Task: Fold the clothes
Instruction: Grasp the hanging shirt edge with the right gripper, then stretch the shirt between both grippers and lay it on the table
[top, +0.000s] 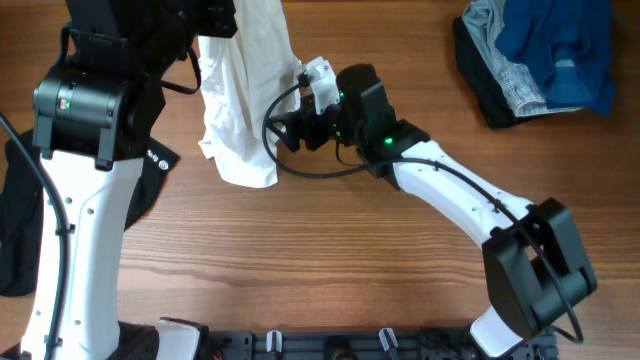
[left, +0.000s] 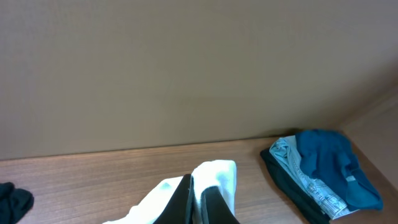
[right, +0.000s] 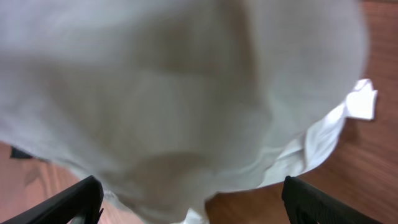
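The white T-shirt (top: 240, 95) hangs bunched from my left gripper (left: 198, 202), which is shut on its top edge and holds it up over the table's back left; its lower end rests on the wood. No print shows. My right gripper (right: 193, 202) is open, close against the hanging shirt (right: 186, 93), its fingers spread wide on either side; in the overhead view it (top: 290, 130) is just right of the shirt. The limp black garment (top: 20, 215) with a small white logo lies at the left edge, partly under my left arm.
A pile of clothes, blue cloth on light denim on black (top: 540, 55), lies at the back right corner; it also shows in the left wrist view (left: 323, 174). A small dark bit of cloth (left: 12, 202) lies at the far left.
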